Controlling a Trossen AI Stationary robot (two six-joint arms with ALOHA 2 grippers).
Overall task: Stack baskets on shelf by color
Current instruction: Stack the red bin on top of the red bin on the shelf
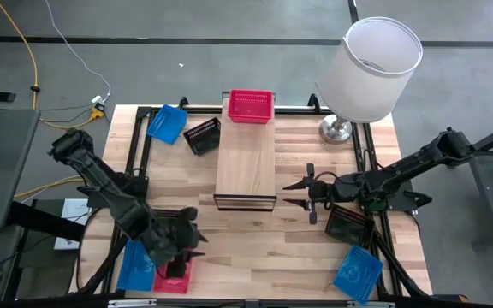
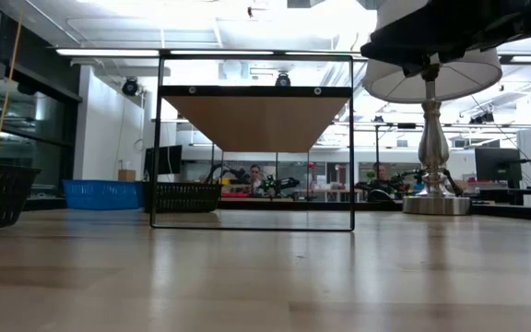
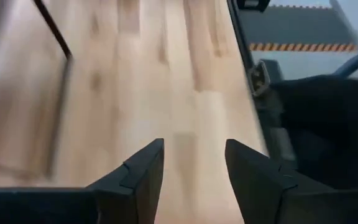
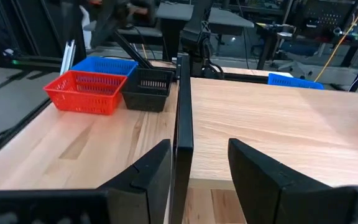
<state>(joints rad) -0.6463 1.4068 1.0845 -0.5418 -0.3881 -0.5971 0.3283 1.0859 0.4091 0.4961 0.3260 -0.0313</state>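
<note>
The shelf (image 1: 246, 162) stands mid-table, with a red basket (image 1: 251, 107) on its far end. A blue basket (image 1: 168, 124) and a black basket (image 1: 202, 135) lie far left of it. At the near left lie another blue basket (image 1: 135, 265) and a red basket (image 1: 175, 278), partly under my left arm; the right wrist view shows a black basket (image 4: 148, 88) beside them. My left gripper (image 3: 194, 146) is open over bare tabletop, above these. My right gripper (image 1: 302, 193) is open beside the shelf's near right corner.
A lamp with a white shade (image 1: 375, 68) stands at the far right corner. A black basket (image 1: 349, 224) lies under my right arm, and a blue basket (image 1: 358, 274) lies at the near right. Bare tabletop lies in front of the shelf's near end.
</note>
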